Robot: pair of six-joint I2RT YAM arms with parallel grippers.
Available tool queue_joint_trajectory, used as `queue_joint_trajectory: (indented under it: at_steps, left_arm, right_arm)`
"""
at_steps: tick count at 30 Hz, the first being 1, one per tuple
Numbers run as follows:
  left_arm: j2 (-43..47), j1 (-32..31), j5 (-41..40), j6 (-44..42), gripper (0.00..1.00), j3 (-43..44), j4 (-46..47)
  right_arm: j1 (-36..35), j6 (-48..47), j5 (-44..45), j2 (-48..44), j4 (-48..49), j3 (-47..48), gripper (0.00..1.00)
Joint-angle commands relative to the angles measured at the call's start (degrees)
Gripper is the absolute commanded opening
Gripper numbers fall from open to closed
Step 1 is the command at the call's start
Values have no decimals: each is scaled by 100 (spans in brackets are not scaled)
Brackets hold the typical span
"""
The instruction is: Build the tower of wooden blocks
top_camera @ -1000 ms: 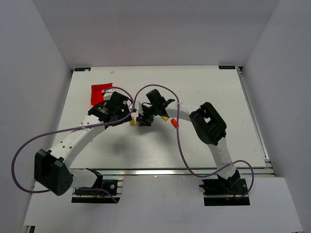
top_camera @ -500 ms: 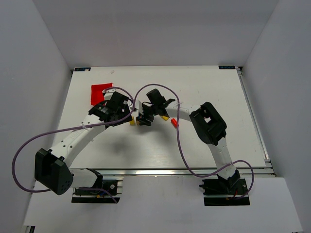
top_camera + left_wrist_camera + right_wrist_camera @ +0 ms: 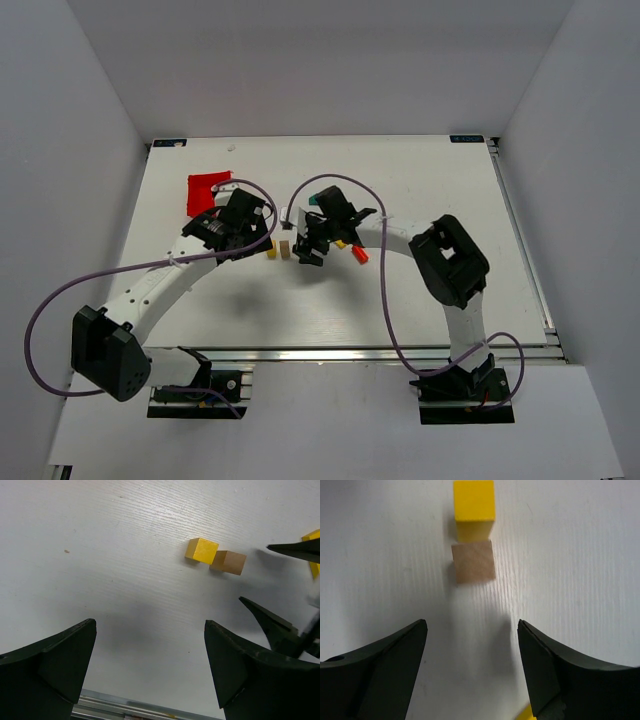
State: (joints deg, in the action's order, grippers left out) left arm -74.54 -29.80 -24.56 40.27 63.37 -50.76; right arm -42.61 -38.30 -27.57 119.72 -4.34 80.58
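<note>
No tower so far, the blocks are all lying loose on the white table (image 3: pixel 420 180). Far left there's a red cloth (image 3: pixel 208 188), well away from the action. Next to it comes the left gripper (image 3: pixel 150 625), hanging over bare tabletop with its jaws wide apart and nothing between them. The blocks sit ahead of it and a bit to the right in its wrist cam, not between the fingers.

Then the pair in the middle: a yellow painted wooden cube (image 3: pixel 201 550) and a plain unpainted wooden cube (image 3: pixel 228 562) side by side, touching or very nearly, both flat on the table.

Right after those is the right gripper (image 3: pixel 471 624), also spread wide and holding nothing. In its own cam the plain cube is just ahead of the fingertips, lined up with the gap, and the yellow cube is right behind it.

Further right, tucked by the right arm, are a small yellow block (image 3: pixel 340 243) and a small red block (image 3: pixel 360 255) close together. A teal block (image 3: pixel 315 200) sits a bit farther back.
</note>
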Motion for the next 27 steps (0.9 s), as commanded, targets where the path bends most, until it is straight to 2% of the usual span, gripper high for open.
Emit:
queue_joint_trajectory:
  at_steps: [1, 6, 10, 16, 20, 22, 23, 25, 26, 27]
  left_arm:
    - [308, -34, 12, -37, 98, 245, -74]
    - [397, -26, 39, -28, 98, 246, -48]
    - [370, -8, 21, -28, 98, 333, -127]
    - [388, 18, -102, -19, 98, 404, -215]
    - [405, 27, -120, -19, 98, 386, -197]
    - [405, 27, -137, -19, 98, 377, -197]
    - [405, 27, -137, -19, 98, 377, -206]
    - [414, 18, -146, -19, 98, 386, -223]
    - [423, 18, -137, -19, 98, 378, -232]
    - [432, 18, -146, -19, 98, 386, -241]
  right_arm:
    - [182, 718, 688, -774, 548, -401, 79]
    - [464, 1157, 1437, -1118, 479, -912, 83]
    - [692, 1439, 1790, -776, -241, -509, 82]
    - [930, 1572, 1896, -424, -603, -209, 78]
    - [930, 1510, 1878, -283, -778, -174, 64]
    - [921, 1501, 1922, -265, -814, -182, 62]
    - [921, 1493, 1931, -256, -797, -200, 54]
    - [912, 1449, 1879, -256, -788, -218, 46]
    - [912, 1379, 1809, -309, -788, -235, 38]
    - [895, 1222, 1686, -344, -744, -253, 35]
